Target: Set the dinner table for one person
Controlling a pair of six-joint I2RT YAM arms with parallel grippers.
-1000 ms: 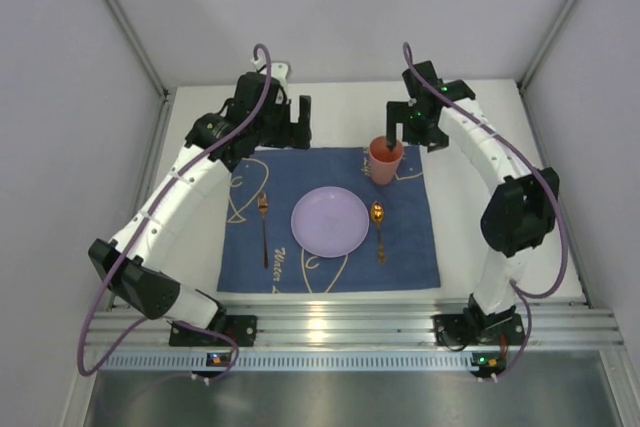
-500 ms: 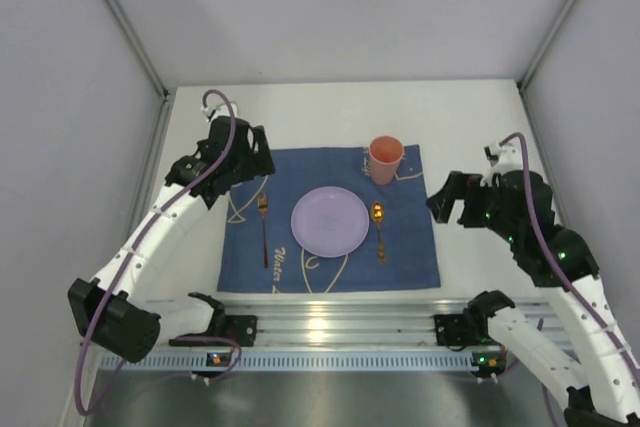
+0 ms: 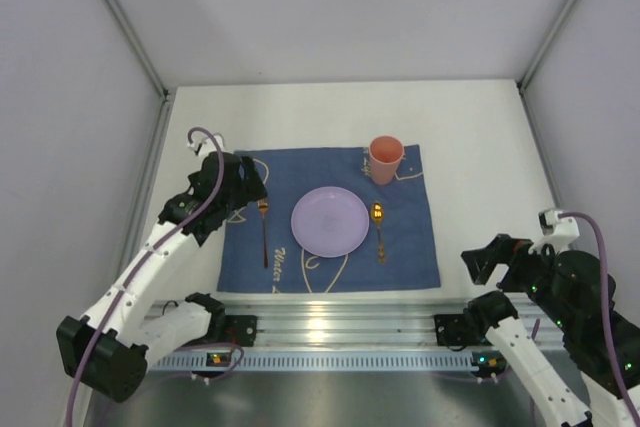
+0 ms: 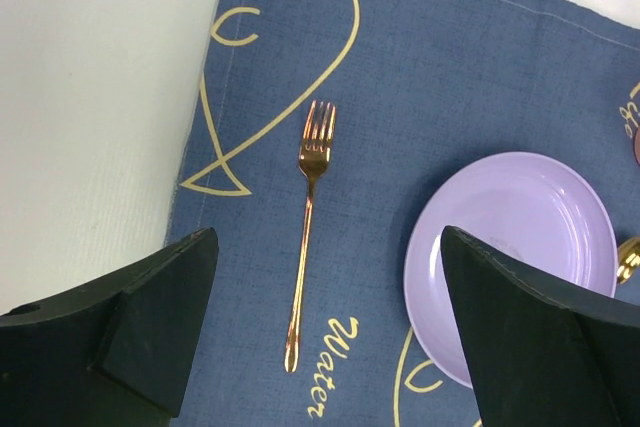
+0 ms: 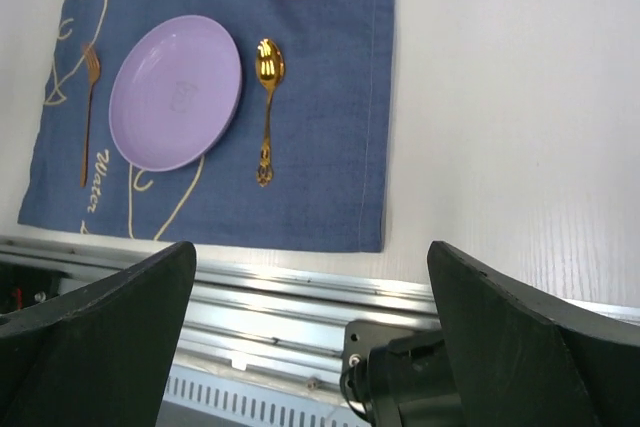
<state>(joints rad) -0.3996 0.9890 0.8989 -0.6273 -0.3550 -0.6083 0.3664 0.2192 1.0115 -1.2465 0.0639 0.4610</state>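
change: both arms are pulling back toward their bases. The right claw [image 3: 485, 259] was hovering at the cup [image 3: 386, 157] a second ago and is now hanging off the mat, near the aluminium rail [image 3: 340, 322]. The left claw [image 3: 243, 183] is dropping back from the mat's far edge to near the fork [image 3: 264, 232] tines.
claws: both are standing spread wide, carrying nothing.
meaning: nothing on the mat is shifting between pictures. The setting is looking finished, and the arms are probably heading to rest.
worktop [image 3: 480, 147]: flat matte white rectangle, lying under everything, with grey walls around it and the rail at the near edge.
placemat [image 3: 405, 247]: blue woven cloth, rectangular, with pale yellow fish outlines and "Water" script, lying flat mid-worktop.
plate [image 3: 330, 221]: round, smooth lilac with a shallow rim, sitting mid-mat.
fork: slim, shiny copper-gold metal, lying left of the plate and apart from it.
spoon [image 3: 378, 227]: same metal, ornate handle, lying just right of the plate.
cup: salmon-orange, tapered and round, standing upright at the mat's far right corner. Likely plastic.
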